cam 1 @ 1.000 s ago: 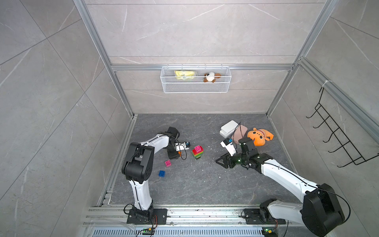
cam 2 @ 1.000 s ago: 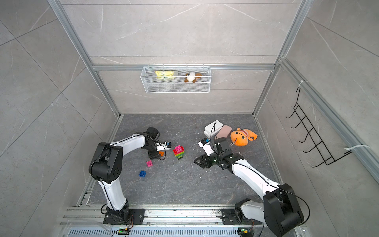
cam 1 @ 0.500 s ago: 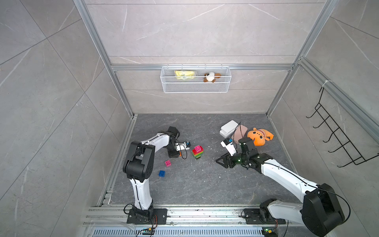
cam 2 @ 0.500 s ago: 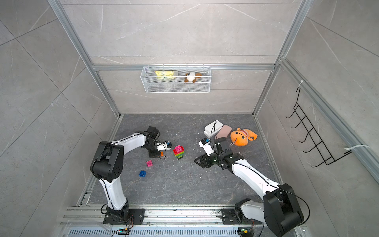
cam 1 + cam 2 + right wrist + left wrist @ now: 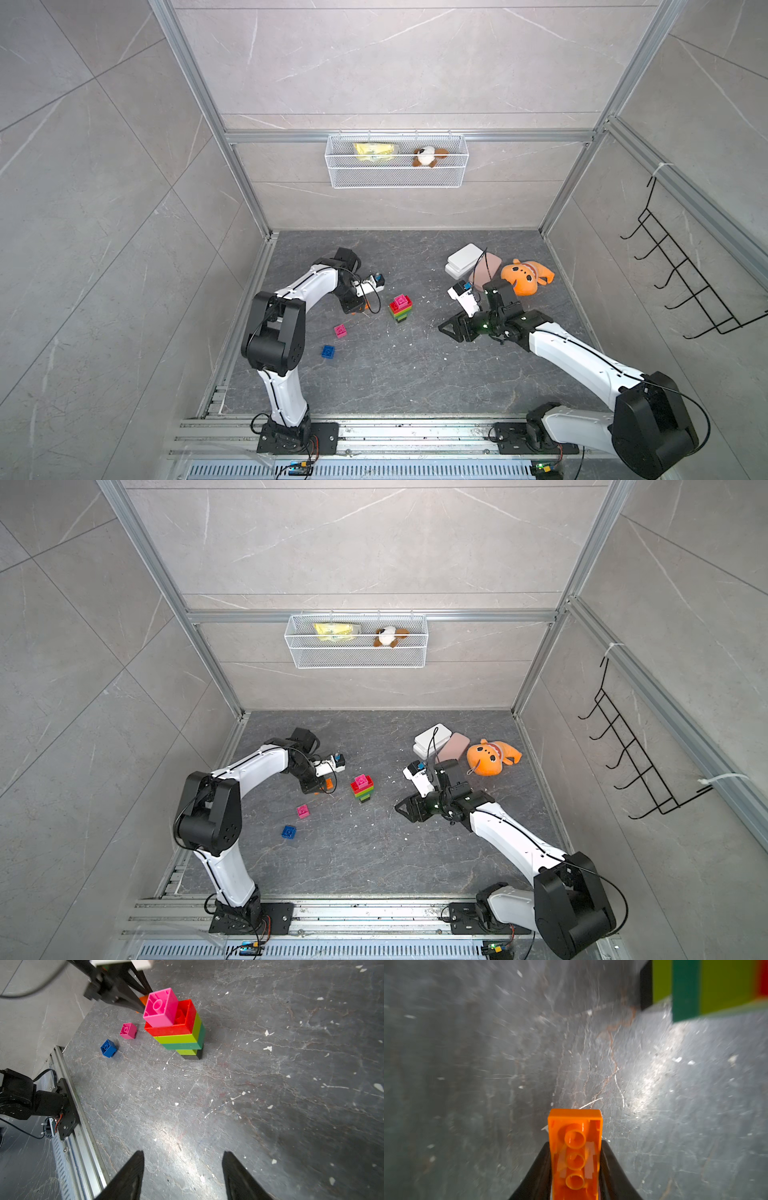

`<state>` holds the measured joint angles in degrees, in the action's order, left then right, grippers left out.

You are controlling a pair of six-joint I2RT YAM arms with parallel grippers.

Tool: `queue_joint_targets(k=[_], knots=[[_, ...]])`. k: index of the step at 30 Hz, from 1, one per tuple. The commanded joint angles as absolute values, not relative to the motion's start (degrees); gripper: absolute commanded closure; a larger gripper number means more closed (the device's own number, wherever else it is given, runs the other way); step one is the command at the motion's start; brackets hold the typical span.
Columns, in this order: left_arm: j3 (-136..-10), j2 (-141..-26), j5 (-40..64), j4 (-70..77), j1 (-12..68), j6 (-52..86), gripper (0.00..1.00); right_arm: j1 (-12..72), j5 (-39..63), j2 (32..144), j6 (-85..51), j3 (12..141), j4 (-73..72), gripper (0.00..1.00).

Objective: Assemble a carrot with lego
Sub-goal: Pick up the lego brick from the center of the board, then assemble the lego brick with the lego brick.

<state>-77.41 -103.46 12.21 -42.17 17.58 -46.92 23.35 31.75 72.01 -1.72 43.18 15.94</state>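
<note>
The carrot (image 5: 401, 307) (image 5: 362, 787) stands upright on the dark floor: black base, lime and green layers, a red brick, and a pink brick on top (image 5: 161, 1007). Just left of it, low over the floor, my left gripper (image 5: 576, 1144) (image 5: 353, 307) is shut on an orange lego brick (image 5: 575, 1147) (image 5: 329, 783), whose hollow underside faces the wrist camera. My right gripper (image 5: 182, 1153) (image 5: 446, 328) hovers open and holds nothing, to the right of the stack. A loose pink brick (image 5: 340, 330) (image 5: 128, 1030) and a blue brick (image 5: 328, 351) (image 5: 108, 1048) lie front-left of the stack.
A white case (image 5: 463, 257), a pink case (image 5: 486, 266) and an orange plush toy (image 5: 525, 276) lie at the back right behind my right arm. A wire basket (image 5: 397, 166) hangs on the back wall, a black hook rack (image 5: 685, 282) on the right wall.
My left gripper's fingers have closed onto the orange brick. Both arms have stayed in nearly the same place, and the right gripper is as open as before.
</note>
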Motion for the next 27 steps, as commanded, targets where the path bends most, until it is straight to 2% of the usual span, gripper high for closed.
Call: queue_joint_targets(k=[1,6,14,27], knots=[[-80.8,-95.0,17.4,-44.4,18.2,-35.3,0.8,23.6,30.7,71.4,-1.4,45.8,18.4,0.37],[-84.0,-91.4,14.3,-46.8,23.3,-24.1,0.8,23.7,30.7,72.3,-1.6,47.1,18.8,0.37],[-93.6,-96.8,6.1,-54.2,33.6,-12.4,0.83,23.6,29.8,73.3,-1.7,48.1,19.3,0.37],[-105.8,-109.2,0.0,-62.6,40.0,-11.9,0.84,23.6,29.4,74.3,-1.5,47.5,19.1,0.37]])
